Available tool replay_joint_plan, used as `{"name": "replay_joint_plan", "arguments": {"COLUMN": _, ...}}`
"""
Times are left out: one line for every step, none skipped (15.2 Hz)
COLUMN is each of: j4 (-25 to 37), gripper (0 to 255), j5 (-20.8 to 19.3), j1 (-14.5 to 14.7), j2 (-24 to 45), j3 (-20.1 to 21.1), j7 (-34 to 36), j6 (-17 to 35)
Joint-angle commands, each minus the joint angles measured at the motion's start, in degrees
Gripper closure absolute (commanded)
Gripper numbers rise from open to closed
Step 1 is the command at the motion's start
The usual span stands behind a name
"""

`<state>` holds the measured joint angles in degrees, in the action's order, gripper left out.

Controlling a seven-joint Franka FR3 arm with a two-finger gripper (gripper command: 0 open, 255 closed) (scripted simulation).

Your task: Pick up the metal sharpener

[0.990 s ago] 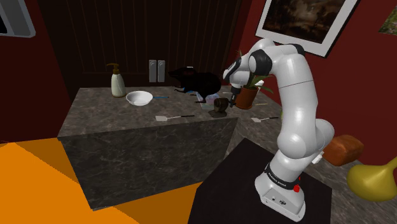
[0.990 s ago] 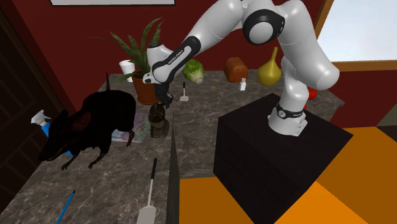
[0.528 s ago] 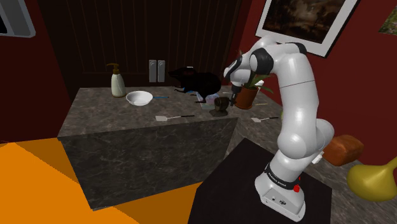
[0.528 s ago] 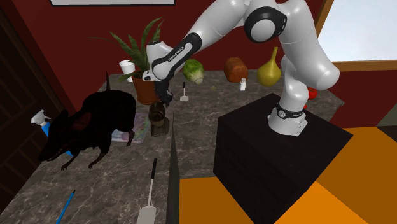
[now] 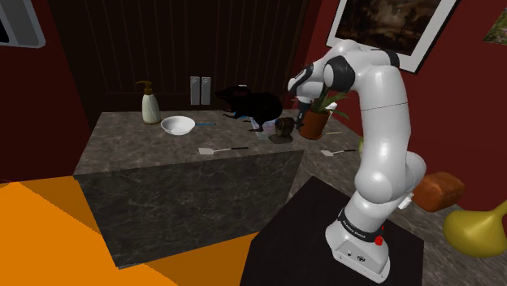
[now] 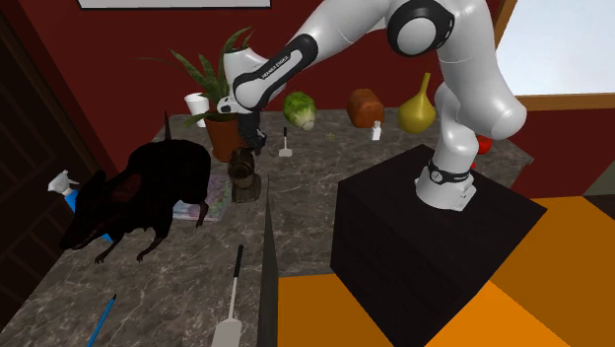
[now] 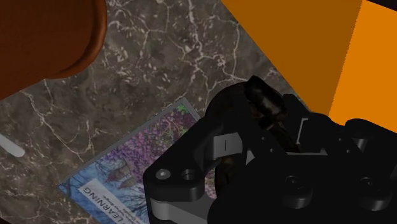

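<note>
Bending down over the counter (image 5: 162, 154), the arm's gripper (image 6: 248, 148) clasps 1 dark sharpener (image 6: 242, 177) near 1 book (image 7: 121, 165).

On the marble counter (image 5: 130, 145) sit a white bowl (image 5: 178, 125), a soap dispenser (image 5: 150, 104) and a potted plant (image 6: 221, 140) (terracotta pot).

The sharpener (image 5: 283, 127) is a dark, brownish-black, blocky thing with a rounded knob. It hangs upright, gripped at the top by the pincer (image 6: 248, 146), low over the marbled bench (image 5: 154, 150), just beside the plant pot (image 5: 315, 123).
</note>
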<state>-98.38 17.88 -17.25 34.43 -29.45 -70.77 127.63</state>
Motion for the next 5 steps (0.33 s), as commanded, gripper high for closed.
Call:
{"name": "replay_joint_plan", "arguments": {"j4": 0.4, "gripper": 255, "j5": -0.5, "j1": 0.2, "j2": -0.9, "j3": -0.4, "j7": 0.2, "j6": -1.1}}
{"name": "replay_joint_plan", "arguments": {"j4": 0.5, "gripper": 255, "j5": -0.7, "j1": 0.3, "j2": -1.3, "j3": -0.6, "j7": 0.3, "j6": -1.6}}
{"name": "replay_joint_plan", "arguments": {"j4": 0.7, "gripper": 255, "j5": -1.0, "j1": 0.4, "j2": -1.7, "j3": -0.7, "j7": 0.5, "j6": -2.2}}
{"name": "replay_joint_plan", "arguments": {"j4": 0.7, "gripper": 255, "j5": -1.0, "j1": 0.4, "j2": -1.8, "j3": -0.8, "j7": 0.5, "j6": -2.3}}
{"name": "replay_joint_plan", "arguments": {"j4": 0.7, "gripper": 255, "j5": -1.0, "j1": 0.4, "j2": -1.8, "j3": -0.8, "j7": 0.5, "j6": -2.3}}
